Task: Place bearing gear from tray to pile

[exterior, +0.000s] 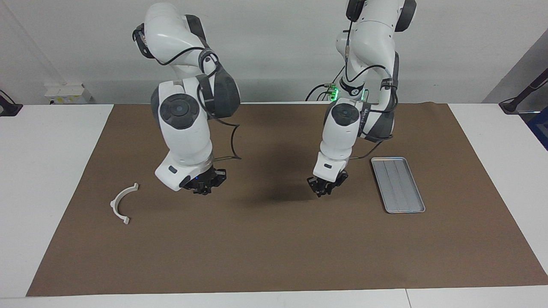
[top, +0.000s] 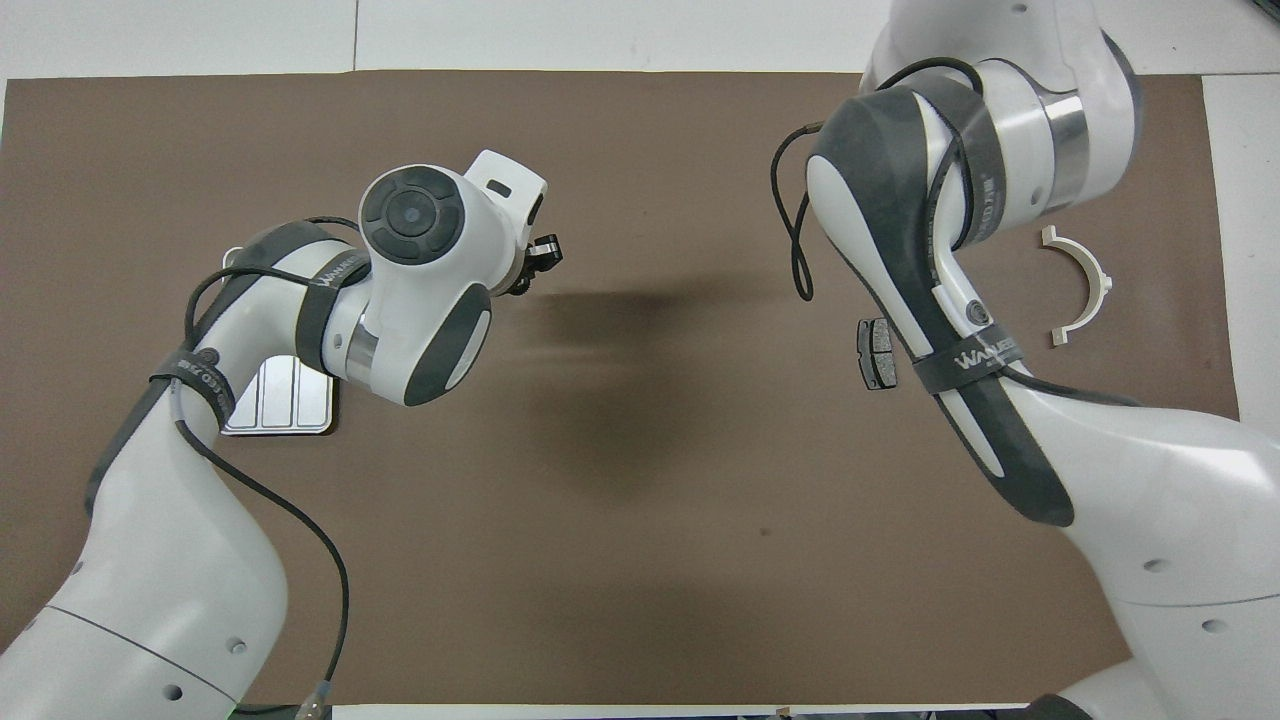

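Left claw (exterior: 322, 191) up over the brown mat (exterior: 274, 256), just beside the tray (exterior: 398, 185), on the side toward the middle of the tabletop (exterior: 47, 171). Cannot tell if open or closed. Cannot tell for sure if holding anything either. Just a small silver bit at its tip from above, maybe the bearing gear, maybe part of the claw.

Tray flat on the mat at the left arm's end, long side pointing away from the robots. No gear to be seen on the part of the tray that shows.

Pile at the right arm's end, well apart from the left claw: a white half-ring (exterior: 124, 203) and, nearer to the robots, one dark pad (top: 877, 352). Only one pad to be found, and only from above.

Right claw (exterior: 206, 184) partly closed, most likely on something, waiting over the mat near the half-ring. Much closer to the pile than the left claw.

Next move, most likely: the left claw opens, still on the tray's side of the middle. Or a hand-over in the middle, with the right claw so close to the pile.
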You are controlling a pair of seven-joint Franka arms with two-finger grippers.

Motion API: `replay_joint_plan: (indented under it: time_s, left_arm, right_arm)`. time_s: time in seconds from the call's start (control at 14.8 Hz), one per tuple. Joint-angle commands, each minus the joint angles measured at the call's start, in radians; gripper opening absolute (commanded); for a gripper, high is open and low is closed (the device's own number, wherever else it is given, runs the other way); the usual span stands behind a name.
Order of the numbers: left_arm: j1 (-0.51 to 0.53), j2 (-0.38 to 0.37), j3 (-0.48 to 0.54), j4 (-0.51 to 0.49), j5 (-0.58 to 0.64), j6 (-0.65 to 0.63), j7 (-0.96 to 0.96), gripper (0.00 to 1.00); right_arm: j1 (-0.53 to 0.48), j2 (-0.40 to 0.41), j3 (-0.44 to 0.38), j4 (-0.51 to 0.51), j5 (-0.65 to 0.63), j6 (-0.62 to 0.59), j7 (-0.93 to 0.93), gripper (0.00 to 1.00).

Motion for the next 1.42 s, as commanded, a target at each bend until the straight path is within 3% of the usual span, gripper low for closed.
replay_joint_plan:
  time_s: [0.0, 0.2, 0.41, 1.01, 1.08, 1.15, 1.22, 1.28, 1.35]
  left_arm:
    - [-0.052, 0.041, 0.019, 0.055, 0.025, -0.023, -0.061, 0.0]
    - [-0.079, 0.041, 0.019, 0.029, 0.052, -0.008, -0.115, 0.0]
    - [-0.108, 0.011, 0.02, -0.112, 0.128, 0.122, -0.199, 0.0]
    - [-0.105, 0.005, 0.02, -0.148, 0.151, 0.152, -0.2, 0.0]
    - [-0.105, 0.005, 0.02, -0.151, 0.158, 0.162, -0.2, 0.1]
    - [-0.102, 0.003, 0.02, -0.156, 0.16, 0.168, -0.198, 0.38]
    - [-0.1, 0.003, 0.02, -0.154, 0.16, 0.168, -0.196, 0.74]
    - [-0.096, 0.003, 0.02, -0.151, 0.165, 0.165, -0.193, 0.92]
    - [-0.091, 0.005, 0.02, -0.14, 0.166, 0.158, -0.19, 0.98]
  right_arm:
    - [-0.05, -0.104, 0.017, -0.198, 0.014, 0.092, -0.099, 0.0]
    - [-0.094, -0.187, 0.017, -0.406, 0.015, 0.259, -0.176, 0.0]
    - [-0.137, -0.234, 0.017, -0.539, 0.015, 0.38, -0.251, 0.0]
    - [-0.219, -0.354, 0.017, -0.912, 0.017, 0.761, -0.327, 0.0]
    - [-0.22, -0.365, 0.017, -0.946, 0.017, 0.796, -0.33, 0.0]
    - [-0.226, -0.368, 0.017, -0.961, 0.017, 0.815, -0.336, 0.0]
    - [-0.232, -0.371, 0.017, -0.972, 0.017, 0.823, -0.339, 0.0]
    - [-0.236, -0.377, 0.017, -0.983, 0.017, 0.83, -0.341, 0.0]
    - [-0.242, -0.38, 0.017, -1.0, 0.017, 0.856, -0.342, 0.0]
